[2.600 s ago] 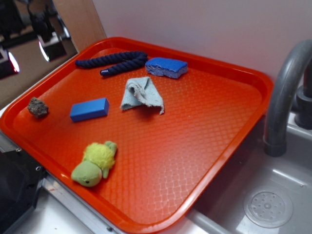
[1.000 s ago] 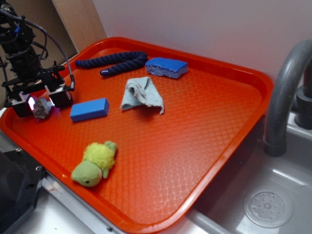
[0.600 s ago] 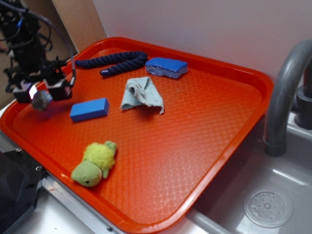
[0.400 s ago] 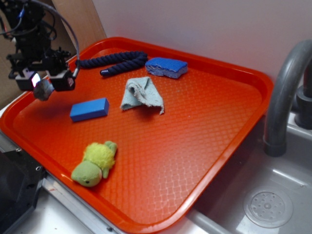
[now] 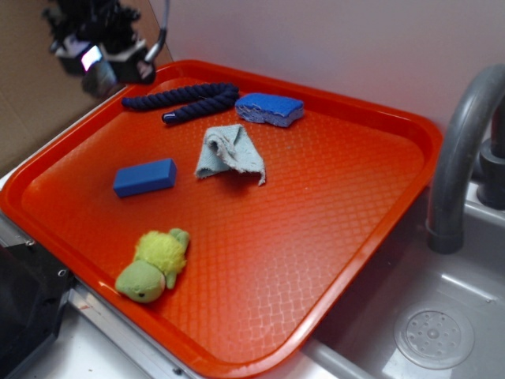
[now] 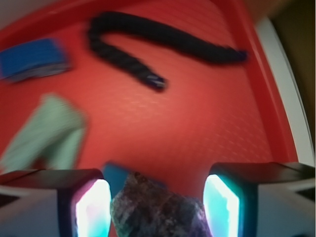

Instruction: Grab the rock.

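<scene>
- My gripper point(image 5: 101, 65) hangs high over the tray's far left corner, fingers closed onto the rock point(image 6: 159, 208), which sits between them clear of the tray point(image 5: 331, 237).
- To finish well, I judge I should hold the squeeze steady and avoid jerks (the lumpy stone offers poor contact faces).
- Below lie the dark rope point(image 6: 163, 42), pale cloth point(image 6: 47, 131), blue sponge point(image 6: 32, 58), blue block point(image 5: 144, 177) and plush turtle point(image 5: 152, 264).
- The wrist view is blurred and crops the rock's underside; from outside, the rock is a smear.
</scene>
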